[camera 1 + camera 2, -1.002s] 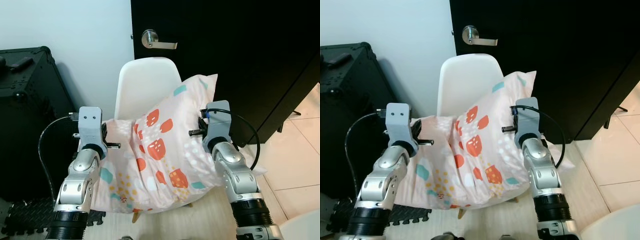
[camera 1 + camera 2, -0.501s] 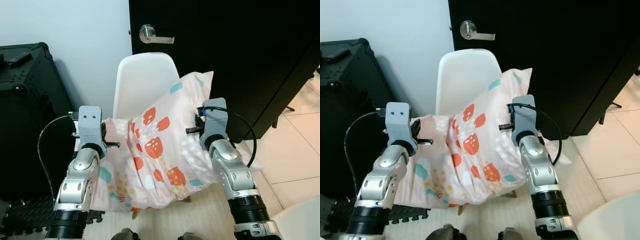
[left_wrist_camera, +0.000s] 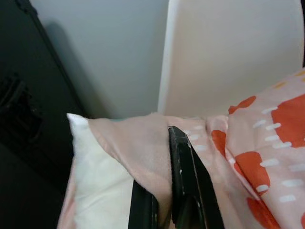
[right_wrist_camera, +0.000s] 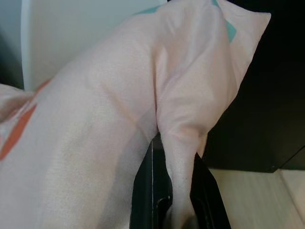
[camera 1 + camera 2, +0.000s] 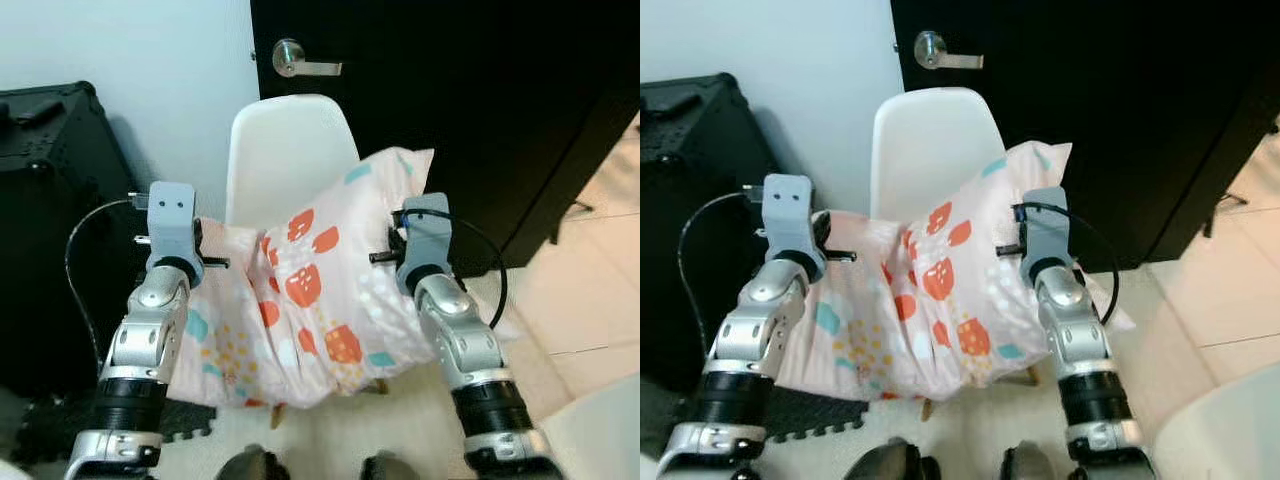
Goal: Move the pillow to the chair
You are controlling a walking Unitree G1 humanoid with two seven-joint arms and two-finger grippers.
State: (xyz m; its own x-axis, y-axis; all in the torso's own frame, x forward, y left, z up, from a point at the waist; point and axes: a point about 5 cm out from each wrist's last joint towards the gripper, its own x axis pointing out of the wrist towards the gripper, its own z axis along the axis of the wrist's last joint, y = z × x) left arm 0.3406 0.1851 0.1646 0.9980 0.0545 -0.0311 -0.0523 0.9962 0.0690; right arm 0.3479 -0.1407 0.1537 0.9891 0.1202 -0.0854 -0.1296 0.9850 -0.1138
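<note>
The pink pillow (image 5: 310, 300), printed with orange and teal shapes, is sagging over the seat of the white chair (image 5: 285, 150). The left gripper (image 3: 164, 200) and right gripper (image 4: 174, 191) are each pinching 1 fabric edge.

A black door (image 5: 450, 110) stands at the back, with a silver lever handle (image 5: 295, 62) near its left edge. A pale wall (image 5: 150, 50) runs to the door's left. A large black case (image 5: 50, 200) sits against that wall. Dark foam matting (image 5: 810, 415) lies at the case's foot, and light floor tiles (image 5: 590, 300) spread to the right.
</note>
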